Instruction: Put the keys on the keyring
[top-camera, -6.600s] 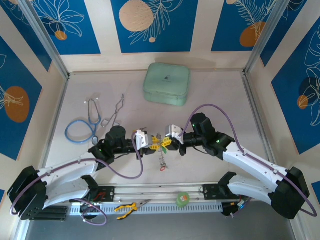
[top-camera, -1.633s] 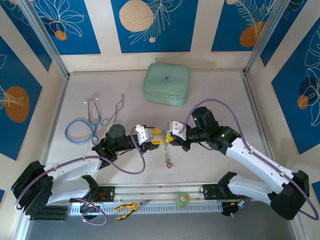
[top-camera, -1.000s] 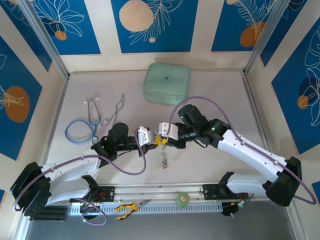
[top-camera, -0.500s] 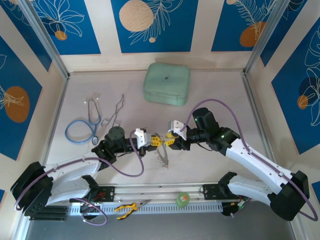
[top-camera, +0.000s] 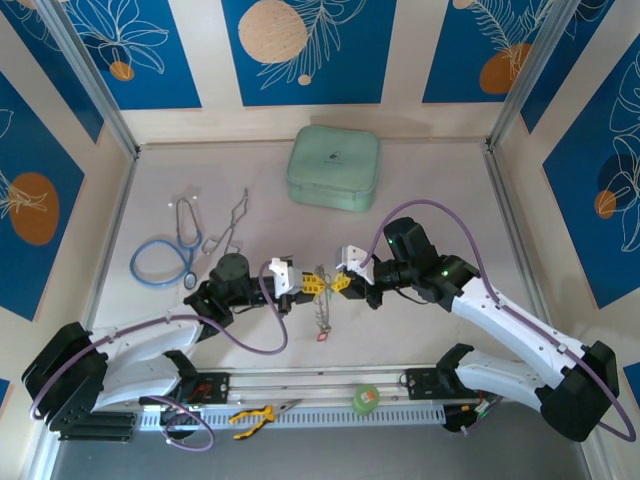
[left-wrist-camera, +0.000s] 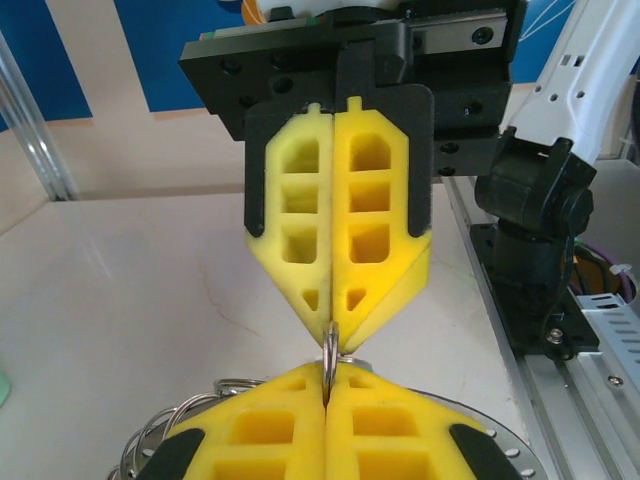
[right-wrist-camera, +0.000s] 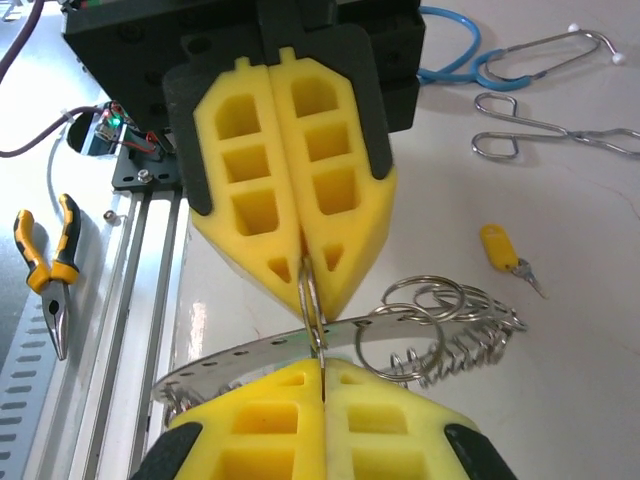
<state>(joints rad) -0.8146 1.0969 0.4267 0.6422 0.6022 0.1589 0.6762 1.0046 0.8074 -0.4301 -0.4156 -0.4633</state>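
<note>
The left gripper (top-camera: 309, 284) and right gripper (top-camera: 340, 283) are pinching one keyring (right-wrist-camera: 400, 322) loop (tip to tip) — best twisting gently, not tugging.

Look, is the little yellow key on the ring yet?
Not yet. The yellow key lies loose on the table, apart from the keyring.

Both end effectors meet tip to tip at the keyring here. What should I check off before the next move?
1. Left end effector shut on a small loop of the keyring: ok.
2. Right end effector shut on the same loop: ok.
3. Loop pried open enough for a key: cannot tell.
4. Yellow key threaded on: not ok, it lies loose on the table, apart from the keyring.
5. An end effector free to fetch that key: not ok, both are occupied.
</note>
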